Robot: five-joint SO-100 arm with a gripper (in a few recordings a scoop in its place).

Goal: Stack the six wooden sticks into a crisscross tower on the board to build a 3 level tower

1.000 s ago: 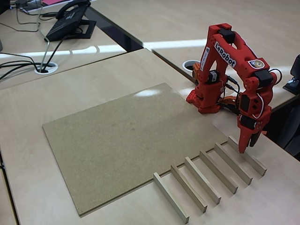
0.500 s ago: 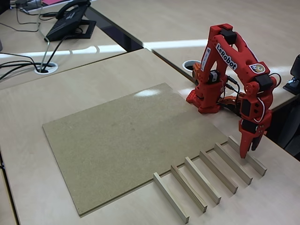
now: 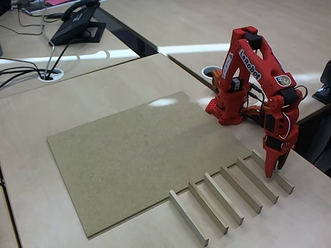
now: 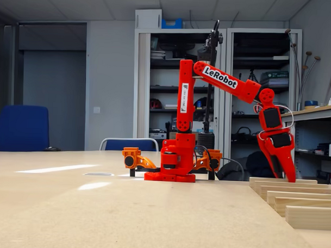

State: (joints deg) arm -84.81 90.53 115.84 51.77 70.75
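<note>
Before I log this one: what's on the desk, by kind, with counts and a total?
Sticks: 6, in a row beside the board, none stacked
Board: 1
Robot arm, gripper down at the far-right stick: 1
Desk phone: 1
Total: 9

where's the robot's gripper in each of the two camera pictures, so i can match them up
Raised fixed view: the gripper is at the right, tips down at the farthest-right stick of the row beside the board.
Low side fixed view: the gripper is at the right, tips down just above the farthest stick.
Shared landmark: the arm's red base.
</note>
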